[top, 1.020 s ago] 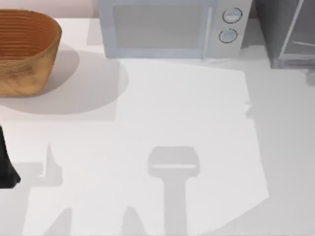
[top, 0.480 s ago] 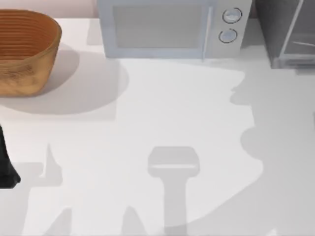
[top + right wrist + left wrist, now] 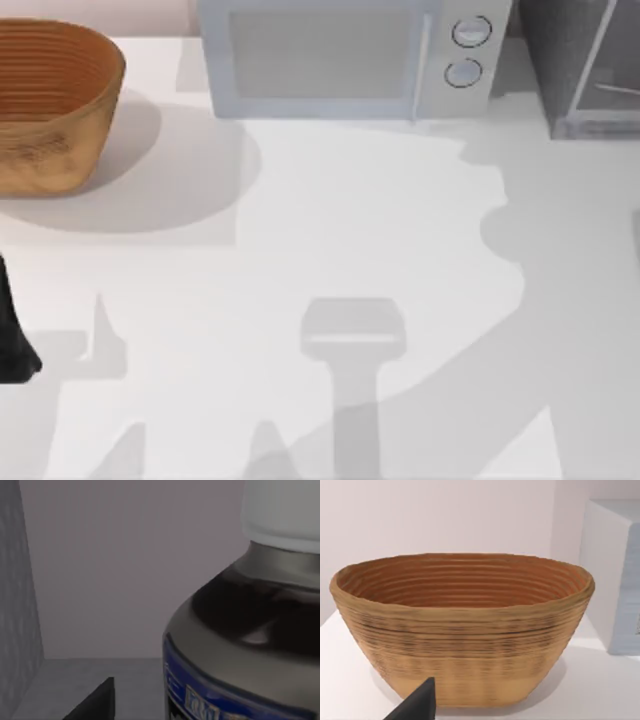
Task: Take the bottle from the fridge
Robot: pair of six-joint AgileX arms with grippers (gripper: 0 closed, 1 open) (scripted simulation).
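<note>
In the right wrist view the bottle [image 3: 240, 645] runs off the frame, its white cap [image 3: 282, 515] and blue label [image 3: 200, 700] both cut by the edges. A dark finger [image 3: 95, 702] of the right gripper shows as a tip alone. In the top view the fridge [image 3: 580, 65] is clipped at the corner, the basket [image 3: 50, 105] loses its left side, and the left arm [image 3: 12, 340] is a dark sliver at the edge. The left wrist view cuts the microwave [image 3: 615, 580].
</note>
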